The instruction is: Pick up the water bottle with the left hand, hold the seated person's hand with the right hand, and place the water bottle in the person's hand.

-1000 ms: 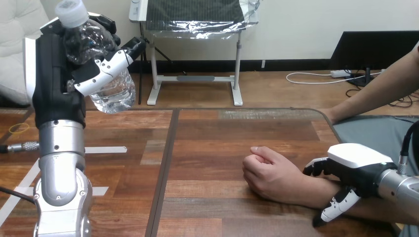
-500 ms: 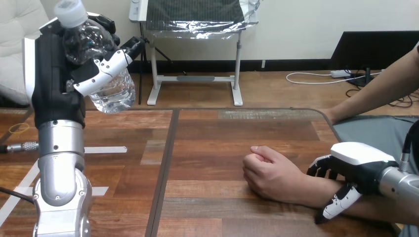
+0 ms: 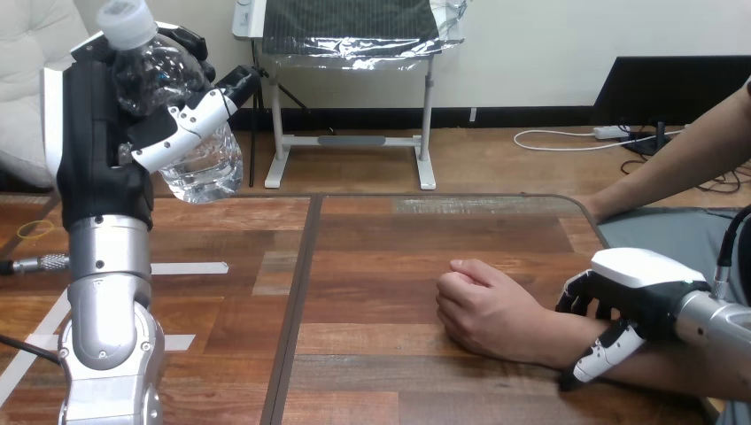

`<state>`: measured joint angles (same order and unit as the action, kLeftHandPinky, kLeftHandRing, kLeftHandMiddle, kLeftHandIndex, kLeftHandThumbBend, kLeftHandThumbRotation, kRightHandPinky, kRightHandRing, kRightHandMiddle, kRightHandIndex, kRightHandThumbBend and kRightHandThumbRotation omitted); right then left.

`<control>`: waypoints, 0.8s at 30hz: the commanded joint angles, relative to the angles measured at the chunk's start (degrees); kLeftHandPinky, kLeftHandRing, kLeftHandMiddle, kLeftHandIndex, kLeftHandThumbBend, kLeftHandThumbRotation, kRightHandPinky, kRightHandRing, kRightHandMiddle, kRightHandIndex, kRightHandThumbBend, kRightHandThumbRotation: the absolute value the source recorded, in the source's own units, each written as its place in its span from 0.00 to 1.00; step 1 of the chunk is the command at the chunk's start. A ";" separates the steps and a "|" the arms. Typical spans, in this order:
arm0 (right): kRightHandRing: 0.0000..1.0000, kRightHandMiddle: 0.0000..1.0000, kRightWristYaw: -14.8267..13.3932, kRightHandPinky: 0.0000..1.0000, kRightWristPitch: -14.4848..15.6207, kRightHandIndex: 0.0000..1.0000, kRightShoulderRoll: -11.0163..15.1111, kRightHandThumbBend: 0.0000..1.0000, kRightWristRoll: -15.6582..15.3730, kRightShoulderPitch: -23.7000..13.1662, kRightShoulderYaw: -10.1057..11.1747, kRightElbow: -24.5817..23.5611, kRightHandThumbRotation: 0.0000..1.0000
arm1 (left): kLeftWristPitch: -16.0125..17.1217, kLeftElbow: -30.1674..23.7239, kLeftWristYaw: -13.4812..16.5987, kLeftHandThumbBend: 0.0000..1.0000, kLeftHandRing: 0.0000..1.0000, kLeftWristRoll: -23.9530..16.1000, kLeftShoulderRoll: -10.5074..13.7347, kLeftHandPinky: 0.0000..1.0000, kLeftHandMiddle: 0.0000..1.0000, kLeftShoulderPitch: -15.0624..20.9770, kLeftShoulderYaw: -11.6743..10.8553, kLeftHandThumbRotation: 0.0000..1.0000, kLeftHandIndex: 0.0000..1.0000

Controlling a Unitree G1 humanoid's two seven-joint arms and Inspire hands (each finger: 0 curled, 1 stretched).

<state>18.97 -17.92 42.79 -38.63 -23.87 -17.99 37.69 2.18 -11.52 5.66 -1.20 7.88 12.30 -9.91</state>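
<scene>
Water bottle (image 3: 202,166), clamped in left hand (image 3: 93,142), tilts cap up-left; right hand (image 3: 642,279) curls round person's wrist (image 3: 567,341).

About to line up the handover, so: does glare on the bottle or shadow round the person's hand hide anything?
Head view: the water bottle in the left hand carries bright glints, yet its outline reads; the person's hand is evenly lit, with soft shadow on the table; shade under the right hand hides whether it touches the wrist.
</scene>
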 commanded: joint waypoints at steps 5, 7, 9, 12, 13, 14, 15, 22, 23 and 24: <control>0.48 0.56 1.33 0.39 0.83 0.59 -1.35 0.89 -0.33 -1.09 -2.52 4.89 0.37 | 1.66 -1.06 -0.06 0.61 0.34 0.65 0.35 0.27 0.39 3.10 -0.51 0.00 0.40; 0.44 0.53 0.94 0.35 0.79 0.57 -1.59 0.89 -0.49 -1.30 -2.82 5.57 0.37 | 1.41 -1.14 0.09 0.61 0.34 0.49 0.43 0.27 0.39 3.10 -0.55 0.00 0.40; 0.40 0.50 0.85 0.31 0.99 0.56 -1.72 0.89 -0.71 -1.47 -3.13 5.89 0.38 | 1.30 -1.18 0.14 0.61 0.34 0.41 0.48 0.27 0.39 3.10 -0.56 0.00 0.40; 0.38 0.48 0.42 0.28 1.53 0.53 -2.23 0.88 -1.35 -1.83 -3.90 6.59 0.38 | 1.34 -1.17 0.10 0.61 0.34 0.68 0.42 0.27 0.39 3.17 -0.70 0.00 0.40; 0.35 0.46 0.32 0.26 1.83 0.53 -2.37 0.88 -1.57 -1.89 -4.18 6.63 0.38 | 1.38 -1.12 0.09 0.61 0.34 0.79 0.40 0.27 0.39 3.21 -0.76 0.00 0.40; 0.34 0.45 0.25 0.25 2.02 0.53 -2.44 0.88 -1.67 -1.93 -4.37 6.65 0.39 | 1.42 -1.08 0.08 0.61 0.34 0.86 0.39 0.27 0.39 3.24 -0.80 0.00 0.40; 0.32 0.44 0.19 0.23 2.13 0.53 -2.47 0.88 -1.71 -1.98 -4.51 6.69 0.39 | 1.44 -1.05 0.08 0.61 0.34 0.90 0.39 0.27 0.39 3.26 -0.83 0.00 0.40; 0.33 0.45 0.52 0.24 2.71 0.52 -3.75 0.88 -1.02 -2.48 -5.18 7.94 0.39 | 0.84 -1.33 0.27 0.62 0.34 0.64 0.55 0.27 0.39 3.31 -0.91 0.00 0.40; 0.33 0.44 0.38 0.24 2.63 0.51 -3.87 0.88 -1.08 -2.52 -5.31 8.03 0.40 | 0.82 -1.38 0.27 0.62 0.34 0.67 0.53 0.27 0.39 3.31 -0.90 0.00 0.40; 0.33 0.44 0.46 0.24 3.03 0.51 -4.15 0.88 -1.23 -2.51 -5.49 7.89 0.40 | 0.93 -1.24 0.21 0.62 0.34 0.77 0.56 0.27 0.39 3.35 -0.96 0.00 0.40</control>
<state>18.52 -16.35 40.70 -38.75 -27.29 -20.81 42.61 2.18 -11.52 5.73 -0.49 7.90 12.30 -10.43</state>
